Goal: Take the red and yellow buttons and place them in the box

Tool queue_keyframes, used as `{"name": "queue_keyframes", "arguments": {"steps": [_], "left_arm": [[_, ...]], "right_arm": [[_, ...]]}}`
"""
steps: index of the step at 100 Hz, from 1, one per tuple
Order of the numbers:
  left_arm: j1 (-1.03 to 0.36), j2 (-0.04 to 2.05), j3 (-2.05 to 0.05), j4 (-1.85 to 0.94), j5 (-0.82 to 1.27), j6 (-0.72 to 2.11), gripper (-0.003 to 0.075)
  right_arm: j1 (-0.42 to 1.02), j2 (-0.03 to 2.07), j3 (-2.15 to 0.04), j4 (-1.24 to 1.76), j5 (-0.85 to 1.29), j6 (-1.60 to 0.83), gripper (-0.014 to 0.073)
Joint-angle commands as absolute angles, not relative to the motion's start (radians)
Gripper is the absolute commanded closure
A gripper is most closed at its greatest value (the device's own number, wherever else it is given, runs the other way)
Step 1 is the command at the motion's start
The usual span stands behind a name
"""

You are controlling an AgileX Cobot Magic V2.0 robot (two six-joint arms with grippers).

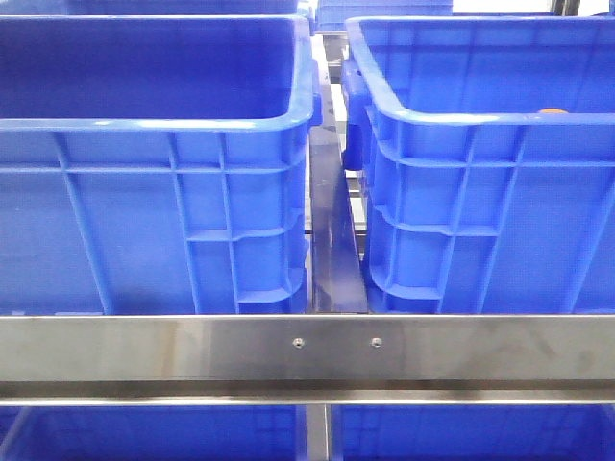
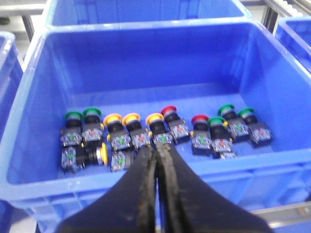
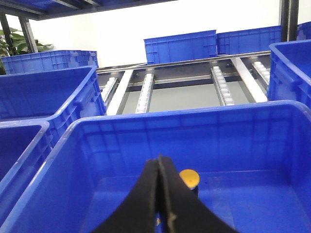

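Observation:
In the left wrist view a blue crate holds a row of push buttons: yellow-capped ones, red-capped ones and green-capped ones. One yellow button lies on its side. My left gripper hovers over the crate's near rim, shut, with nothing in it. In the right wrist view my right gripper is shut and empty above a blue box. A yellow button stands on that box's floor just beyond the fingertips, and a bit of a second yellow one shows behind the fingers. Neither gripper shows in the front view.
Two blue crates stand side by side behind a steel rail, with a narrow gap between them. A small orange piece peeks over the right crate's rim. More blue crates and roller tracks lie beyond.

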State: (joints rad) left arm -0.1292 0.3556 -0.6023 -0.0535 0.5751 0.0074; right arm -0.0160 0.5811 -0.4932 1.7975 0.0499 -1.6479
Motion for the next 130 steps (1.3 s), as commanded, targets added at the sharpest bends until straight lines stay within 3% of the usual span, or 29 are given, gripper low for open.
{"name": "queue_keyframes", "arguments": {"steps": [1,46,85,130], "left_arm": [[-0.126,0.340,-0.578,-0.048,0.423,0.000,0.0739],[-0.095,0.088,-0.143,0.010,-0.013,0.000,0.0739],[-0.039,-0.040,0.045,0.014,-0.074,0.000,0.0739],[-0.039,-0.038,0.044,0.035,-0.069,0.000,0.0739]], "right_arm": [[-0.022,0.578,-0.521,1.804,0.079,-1.656,0.0709],[-0.022,0.578,-0.521,1.804,0.082,-1.656,0.0709],[-0.022,0.578,-0.521,1.804,0.082,-1.656,0.0709],[-0.022,0.578,-0.521,1.804,0.082,-1.656,0.0709]]}}
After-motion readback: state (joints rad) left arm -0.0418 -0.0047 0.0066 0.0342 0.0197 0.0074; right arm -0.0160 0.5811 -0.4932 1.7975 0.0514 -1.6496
